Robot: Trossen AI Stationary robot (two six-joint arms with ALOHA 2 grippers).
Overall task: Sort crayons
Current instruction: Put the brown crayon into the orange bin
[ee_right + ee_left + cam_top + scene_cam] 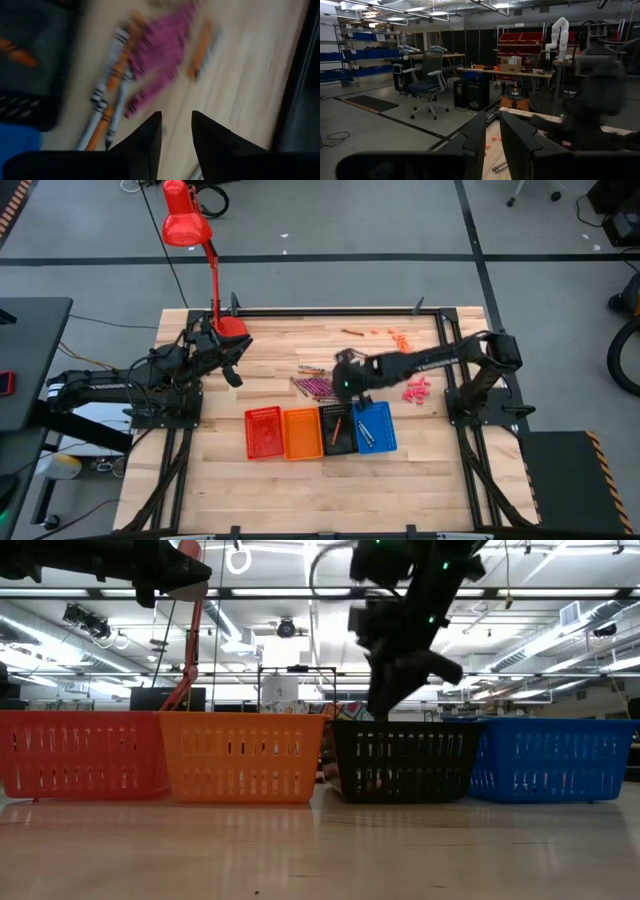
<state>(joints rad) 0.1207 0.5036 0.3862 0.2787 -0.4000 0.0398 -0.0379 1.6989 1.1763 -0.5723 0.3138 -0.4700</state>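
My right pincer [345, 385] hovers over table [270, 480], just above black basket [335, 430], beside crayon pile [315, 387]. Fingers [150, 137] parted, gap clear, nothing held. Magenta-purple crayons [160, 55] heaped on wood ahead of fingers; grey and orange sticks [107, 107] lie beside them. Orange crayon [337, 426] in black basket, grey ones in blue basket [375, 427]. Red basket [263, 432] and orange basket [302, 433] complete row. My left pincer [492, 137] waits raised by red lamp [190, 225], narrow gap, empty.
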